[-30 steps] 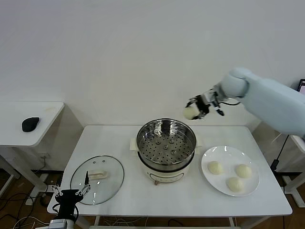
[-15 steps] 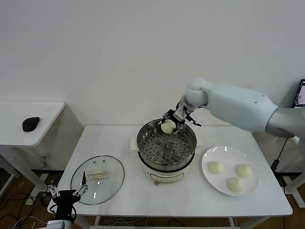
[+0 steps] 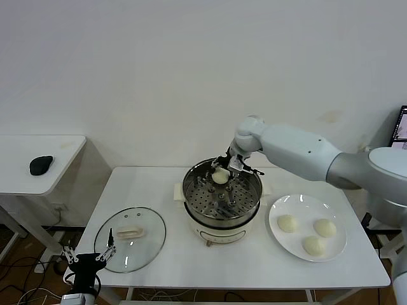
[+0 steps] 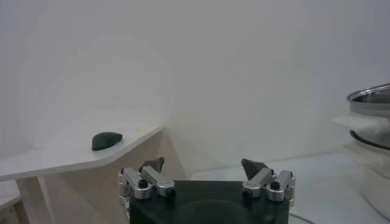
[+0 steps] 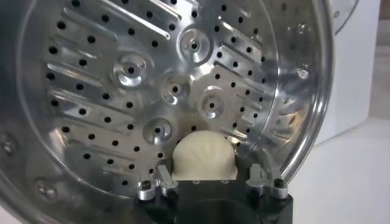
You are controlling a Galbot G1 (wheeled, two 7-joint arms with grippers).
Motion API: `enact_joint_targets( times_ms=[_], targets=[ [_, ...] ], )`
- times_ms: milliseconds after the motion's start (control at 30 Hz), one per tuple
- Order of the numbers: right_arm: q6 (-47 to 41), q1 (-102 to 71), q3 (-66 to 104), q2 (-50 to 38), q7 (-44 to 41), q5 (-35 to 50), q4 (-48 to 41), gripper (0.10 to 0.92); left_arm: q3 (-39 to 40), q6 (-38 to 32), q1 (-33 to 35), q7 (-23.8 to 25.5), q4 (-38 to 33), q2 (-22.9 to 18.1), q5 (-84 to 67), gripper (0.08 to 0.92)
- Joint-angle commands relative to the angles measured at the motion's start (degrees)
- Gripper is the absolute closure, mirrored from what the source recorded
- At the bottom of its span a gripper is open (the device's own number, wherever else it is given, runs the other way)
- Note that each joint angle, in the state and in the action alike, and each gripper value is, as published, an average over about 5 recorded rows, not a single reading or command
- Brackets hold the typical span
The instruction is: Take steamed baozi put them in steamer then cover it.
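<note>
My right gripper (image 3: 224, 170) is opening around one cream-white baozi (image 3: 220, 176) and releases it inside the back part of the shiny steamer (image 3: 186, 190), onto the perforated tray (image 3: 222, 202). The right wrist view shows this baozi (image 5: 203, 157) between my gripper's (image 5: 210, 175) jaws over the tray (image 5: 152, 79). Three more baozi (image 3: 287, 223) (image 3: 325, 227) (image 3: 313, 245) lie on the white plate (image 3: 299, 203) to the right of the steamer. The glass cover (image 3: 143, 244) with its cream handle (image 3: 130, 232) lies flat at front left. My left gripper (image 3: 89, 255) is open and empty beside the cover's front edge.
A low side table with a black mouse (image 3: 41, 165) stands to the left; the mouse also shows in the left wrist view (image 4: 106, 140). The steamer's side (image 4: 372, 103) shows at that view's edge. A white wall is close behind the table.
My right arm has swung left and down, carrying the baozi from above and right of the steamer into the pot. The left gripper has barely moved.
</note>
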Motion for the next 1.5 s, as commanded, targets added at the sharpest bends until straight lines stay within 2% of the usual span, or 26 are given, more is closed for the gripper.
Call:
enact_joint_targets(
  times_ms=[33,333,467,600,800,1033,1200,1500],
  targets=[
    [-1.2,1.4,2.5,-0.7,-0.2,2.1,1.3,0.213,0.0,0.0,0.1,0.0,0.0,0.0,0.0,0.177],
    [-30.9,15.4,-4.9,-19.7,-12.2,30.4,25.5,0.202,-0.3,0.0,0.3,-0.1,-0.8,0.0,-0.2,0.177],
    [-42.7,18.4,-6.3,-29.2,-13.5,33.8,33.5,0.203,-0.3,0.0,0.2,-0.1,-0.9,0.5,-0.4,0.177],
    [-49.2,19.4,-7.6,-39.6,-13.8,34.7,40.1,0.203,0.0,0.1,-0.1,0.0,-1.1,1.0,-0.4,0.177],
    [-50.5,15.3,-6.7,-50.9,-14.3,32.5,44.8,0.203,-0.1,0.0,0.0,0.0,-1.8,1.6,-0.6,0.177],
    [-49.0,2.4,-1.8,-56.5,-12.8,26.6,43.6,0.203,-0.3,-0.2,0.4,-0.1,-1.7,1.8,-0.6,0.177],
    [-48.2,-13.1,10.2,-55.5,-11.5,22.1,40.1,0.203,-0.4,-0.1,0.3,-0.1,-1.7,1.5,-0.5,0.177],
    [-46.1,-26.6,20.4,-46.7,-9.7,18.0,30.8,0.203,-0.9,0.0,0.5,0.0,-1.4,1.0,-0.5,0.177]
  ],
)
